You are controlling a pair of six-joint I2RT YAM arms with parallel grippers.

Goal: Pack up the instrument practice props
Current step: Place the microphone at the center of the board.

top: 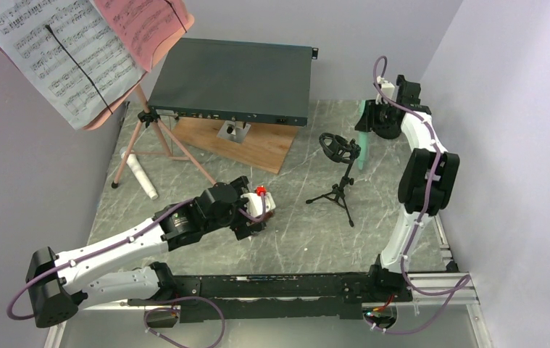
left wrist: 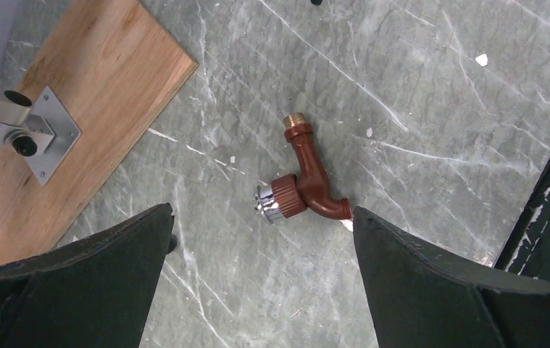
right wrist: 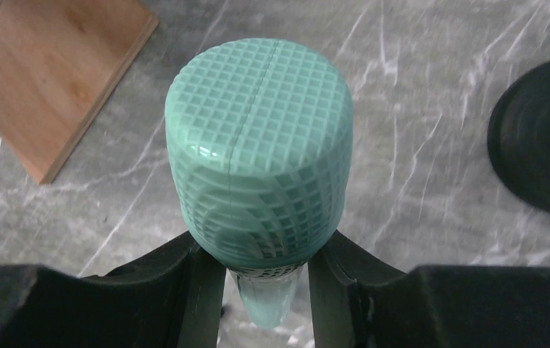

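The pink music stand with white (top: 54, 51) and red (top: 145, 25) sheet-music pages stands at the back left on pink tripod legs (top: 157, 141). A white microphone (top: 140, 172) lies by the legs. A black mic mount (top: 338, 156) on a small tripod stands mid-table. My right gripper (top: 370, 119) is shut on the mint microphone (top: 363, 141), which hangs head-up beside the mount. In the right wrist view the fingers (right wrist: 199, 275) clamp it under its gridded head (right wrist: 261, 138). My left gripper (left wrist: 261, 217) is open and empty, well above the table in the top view (top: 257, 210).
A small brown tap-shaped piece (left wrist: 308, 177) lies on the marble between the left jaws' tips. A big dark grey flat box (top: 235, 80) sits on a metal foot (left wrist: 32, 134) on a wooden board (top: 246, 141). Walls stand close on both sides.
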